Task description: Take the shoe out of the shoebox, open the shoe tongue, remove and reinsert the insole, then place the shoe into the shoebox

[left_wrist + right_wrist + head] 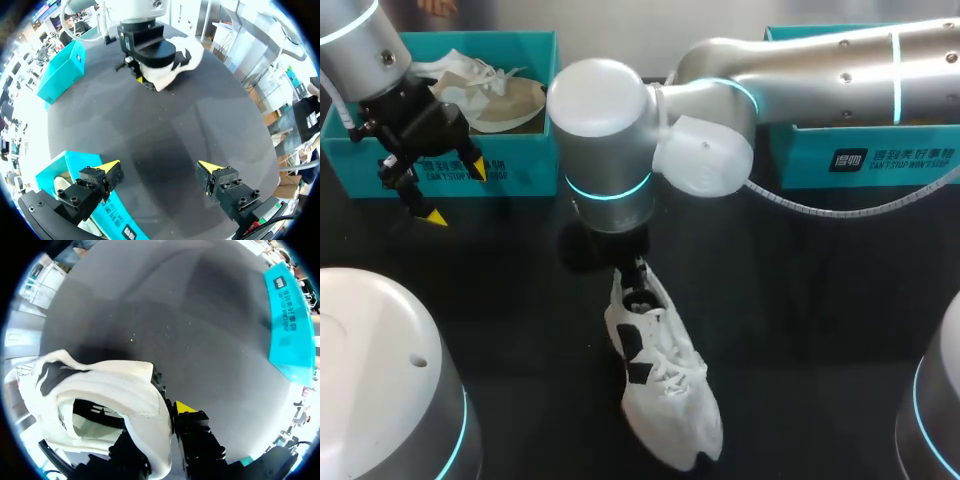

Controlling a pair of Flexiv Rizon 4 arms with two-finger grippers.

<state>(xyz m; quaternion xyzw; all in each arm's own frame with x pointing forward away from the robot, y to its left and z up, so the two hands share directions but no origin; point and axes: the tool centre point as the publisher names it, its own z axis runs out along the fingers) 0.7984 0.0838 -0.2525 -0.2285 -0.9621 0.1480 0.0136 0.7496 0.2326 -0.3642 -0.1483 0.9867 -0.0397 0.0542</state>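
White shoe (665,385), black side patches, laces up (heel collar pinched by right gripper (165,412)). Left gripper (160,170) spread wide beside shoebox (525,150).

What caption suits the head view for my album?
Right end effector grips a white shoe by its heel; left end effector hangs open beside a teal shoebox.

I am working at what is looking like a robotics lab bench, not a home or a shop. My two grey machine arms with glowing blue rings, the left arm (355,50) and the right arm (820,65), are reaching over a matte black counter (820,300). Along its far edge the left shoebox (525,160) and the right shoebox (800,160), both teal, are sitting, and a white shoe (670,390) is hanging from my right gripper near the middle.
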